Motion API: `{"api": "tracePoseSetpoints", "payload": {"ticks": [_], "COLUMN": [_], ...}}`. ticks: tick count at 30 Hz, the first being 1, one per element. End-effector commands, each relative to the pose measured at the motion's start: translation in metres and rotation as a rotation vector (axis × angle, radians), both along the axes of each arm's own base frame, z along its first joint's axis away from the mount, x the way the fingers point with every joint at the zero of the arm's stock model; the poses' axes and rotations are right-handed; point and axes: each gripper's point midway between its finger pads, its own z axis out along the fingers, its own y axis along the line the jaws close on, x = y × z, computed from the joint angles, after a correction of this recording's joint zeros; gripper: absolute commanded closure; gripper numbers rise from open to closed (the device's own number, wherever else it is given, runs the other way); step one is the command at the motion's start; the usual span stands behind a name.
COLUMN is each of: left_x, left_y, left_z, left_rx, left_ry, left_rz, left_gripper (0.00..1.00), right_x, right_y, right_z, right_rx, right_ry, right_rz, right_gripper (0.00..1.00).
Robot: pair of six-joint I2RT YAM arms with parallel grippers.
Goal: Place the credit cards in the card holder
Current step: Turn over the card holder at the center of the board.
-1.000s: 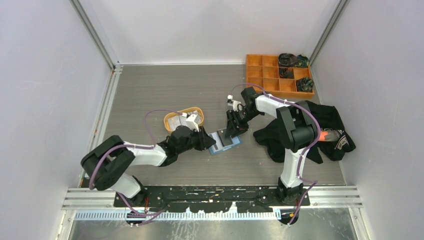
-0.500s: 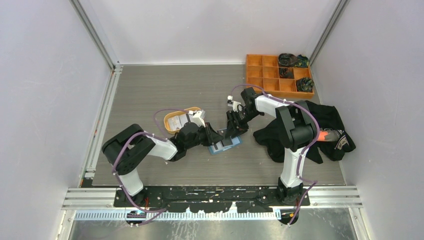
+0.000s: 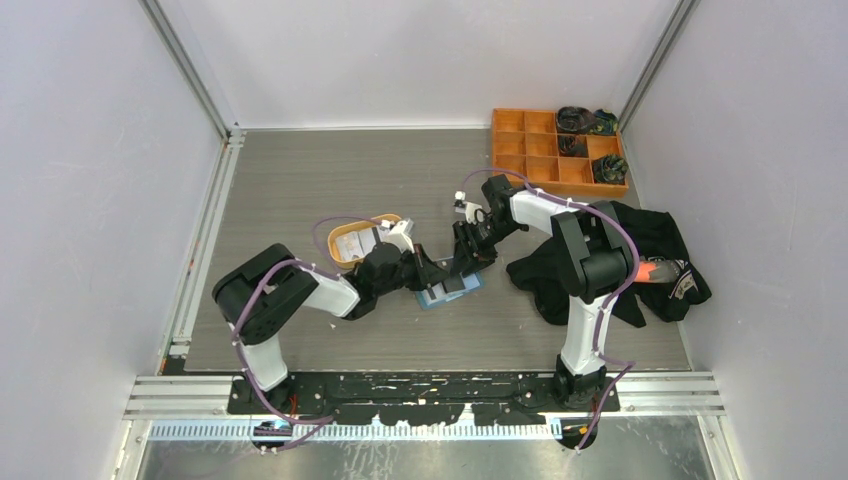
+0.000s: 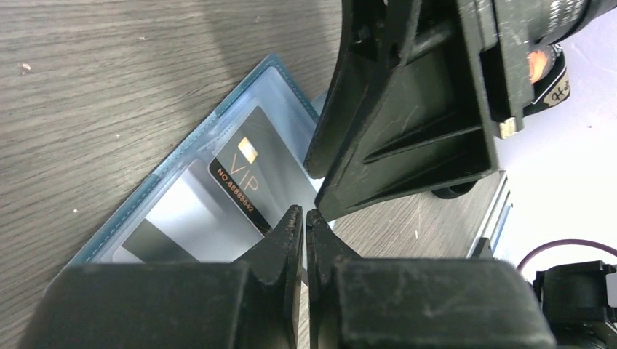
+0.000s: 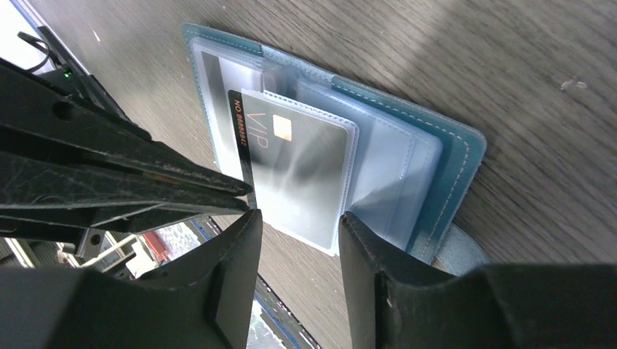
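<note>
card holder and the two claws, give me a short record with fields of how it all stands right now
card holder: blue, lying open on the table, clear pockets up
black vip card: partly inside a clear pocket, one end sticking out
left claw: shut, tips at the card's exposed end
right claw: open, over the pocket's edge, holding nothing
orange oval tray: behind the left wrist, apart from the holder
</note>
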Motion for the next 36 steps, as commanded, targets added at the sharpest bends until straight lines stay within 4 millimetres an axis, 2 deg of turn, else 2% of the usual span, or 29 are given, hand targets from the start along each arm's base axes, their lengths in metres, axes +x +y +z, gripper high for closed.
{"api": "tracePoseSetpoints", "payload": {"ticks": [1,8,14,29,36], "left_x": [0.008,0.01,0.009,0.014,0.014], "left_y": [0.001,0.009,0.02,0.025,0.025], "left_z": [0.002,-0.009,-0.021,-0.037,-0.039], "left_rx": [-0.015,0.004,0.028,0.039,0.036], "left_ry": [-0.019,0.001,0.025,0.063,0.071], "left_rz": [0.02,0.045,0.076,0.086,0.083], "left_gripper": [0.95,0.99,1.0,1.0,1.0], "right_x": [0.006,0.006,0.007,0.009,0.005], "right_y": [0.01,0.01,0.009,0.005,0.014], "right_z": [0.014,0.014,0.02,0.017,0.021], "right_rx": [0.05,0.053,0.057,0.042,0.105], "right_ry": [-0.018,-0.018,-0.033,-0.036,0.007], "right_rz": [0.017,0.022,0.034,0.025,0.014], "right_gripper": [0.51,0.5,0.44,0.37,0.38]}}
